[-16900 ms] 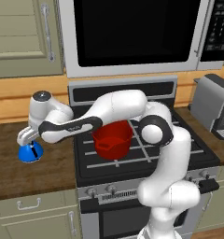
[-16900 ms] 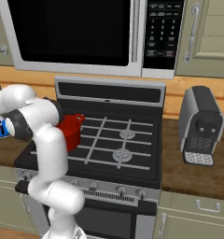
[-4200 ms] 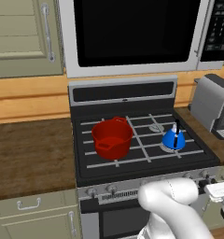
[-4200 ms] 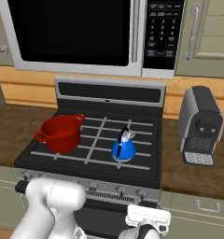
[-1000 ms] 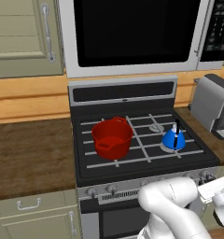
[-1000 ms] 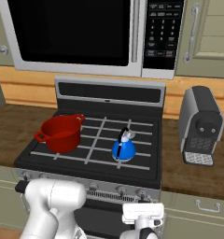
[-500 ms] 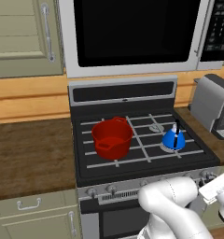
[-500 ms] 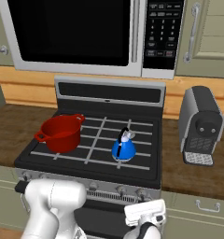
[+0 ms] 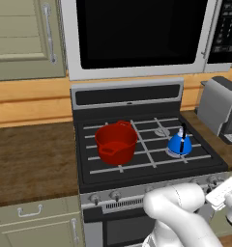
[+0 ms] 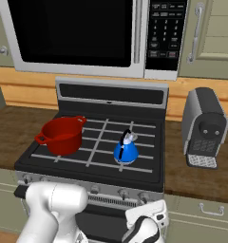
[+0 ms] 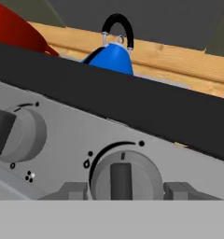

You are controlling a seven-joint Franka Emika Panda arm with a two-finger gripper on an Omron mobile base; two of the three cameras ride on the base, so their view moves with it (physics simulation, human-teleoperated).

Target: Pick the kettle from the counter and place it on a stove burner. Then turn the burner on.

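Note:
The small blue kettle (image 9: 178, 144) (image 10: 126, 151) stands upright on the front right stove burner, whose disc it hides, on top of the grey grates. In the hand view the kettle (image 11: 111, 57) rises behind the stove's front lip. My gripper (image 11: 124, 190) is low at the stove's front panel, open, with a fingertip (image 11: 72, 190) on each side of a grey control knob (image 11: 123, 175); the knob's bar stands between them untouched. A rear burner (image 9: 161, 131) is bare. The brown counter (image 9: 31, 164) (image 10: 196, 178) flanks the stove.
A red two-handled pot (image 9: 115, 142) (image 10: 62, 135) sits on the left burners. A grey coffee machine (image 9: 219, 103) (image 10: 204, 126) stands on the right counter. A second knob (image 11: 13, 135) lies left of the gripper. The microwave (image 10: 73, 33) hangs above the stove.
My hand has edged slightly up along the stove front. The kettle has moved from over the left counter to the stove; the pot has not moved.

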